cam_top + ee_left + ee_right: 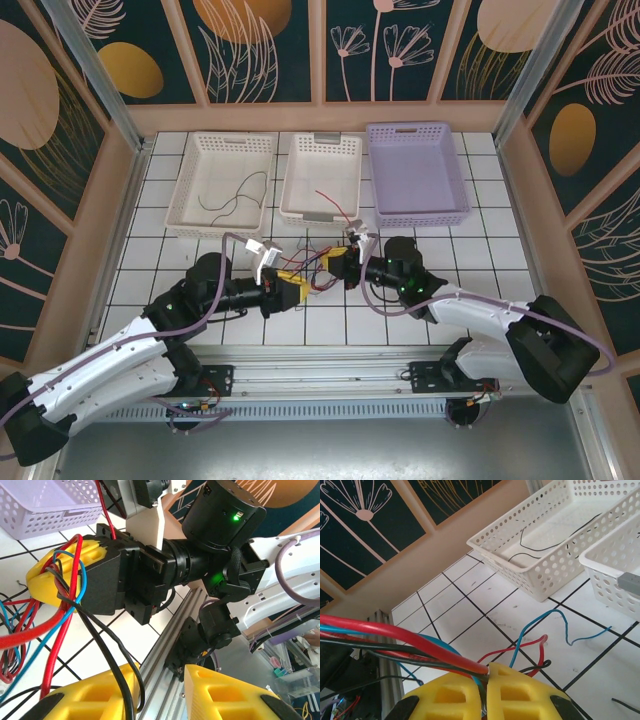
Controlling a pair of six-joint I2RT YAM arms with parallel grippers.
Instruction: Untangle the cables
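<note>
Well, the right gripper has its yellow fingers pressed together on the cables, a red, blue and black bundle that leaves the pinch and trails down onto the tiled table. Just opposite, the left gripper has its fingers spread. A black strand lies over one finger, though I can't quite tell whether it is caught there.

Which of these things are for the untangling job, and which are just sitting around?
For the job: tangled red, blue and black cables; right end effector, shut on them; left end effector.

Just sitting around: left white basket holding a black cable; middle white basket; lilac basket.
</note>
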